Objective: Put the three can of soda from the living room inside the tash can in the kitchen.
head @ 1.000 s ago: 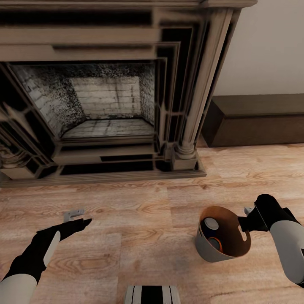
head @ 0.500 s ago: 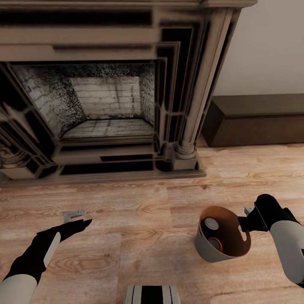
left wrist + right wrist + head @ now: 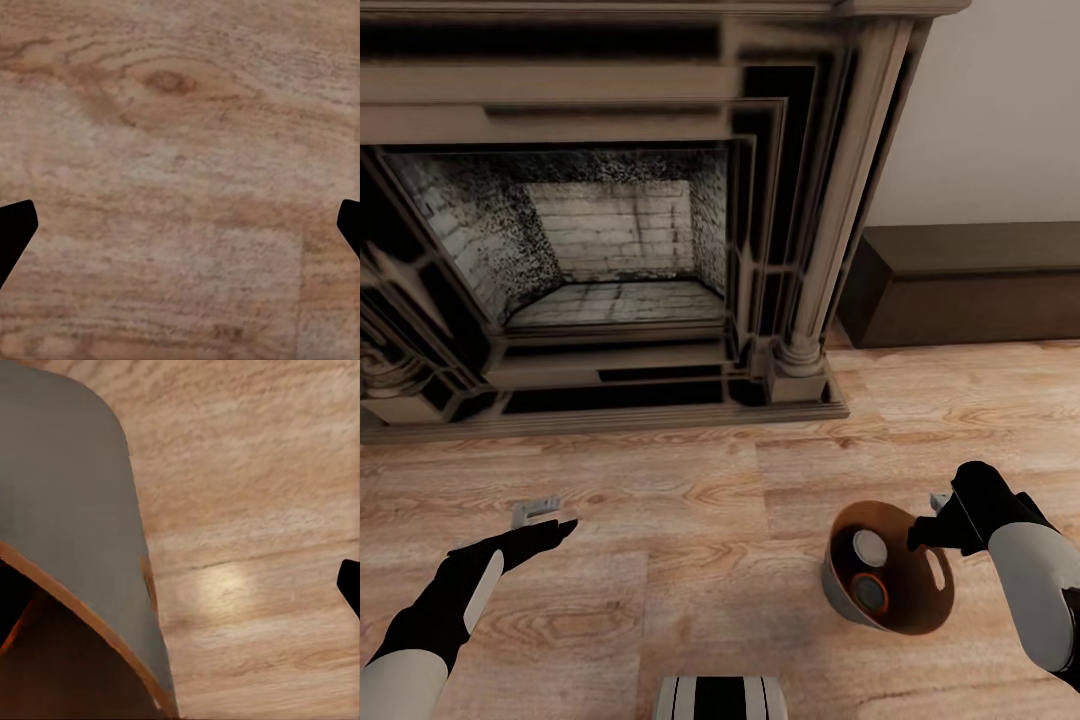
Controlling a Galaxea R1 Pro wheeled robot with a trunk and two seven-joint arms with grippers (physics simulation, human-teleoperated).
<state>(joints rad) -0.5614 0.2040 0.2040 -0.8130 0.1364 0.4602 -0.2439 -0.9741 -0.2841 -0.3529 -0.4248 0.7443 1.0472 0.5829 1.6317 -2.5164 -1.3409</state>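
Two cans [image 3: 870, 548] visible inside the trash can [image 3: 838, 592], silver tops up: one dark, one orange. A third may be hidden under them or by the bin wall; can't confirm from here.

Progress, my read: collecting is mostly or fully done, but the bin is on the living-room plank floor [image 3: 690, 600], so the carry to the kitchen is all still to do.

Right gripper [image 3: 932, 528] is at the bin's far rim, by the handle slot. The right wrist view has the grey wall and coppery rim close up against one side, with one fingertip showing well clear on the other, so the fingers look spread around the rim. Whether it actually clamps the rim, can't tell. Bin sits tilted, mouth towards the camera.

Left gripper [image 3: 556, 527] hangs over bare floor, fingers wide apart in its wrist view, nothing between them.

Further back: fireplace [image 3: 610, 250], then a low dark bench [image 3: 970, 285] along the wall to its right.
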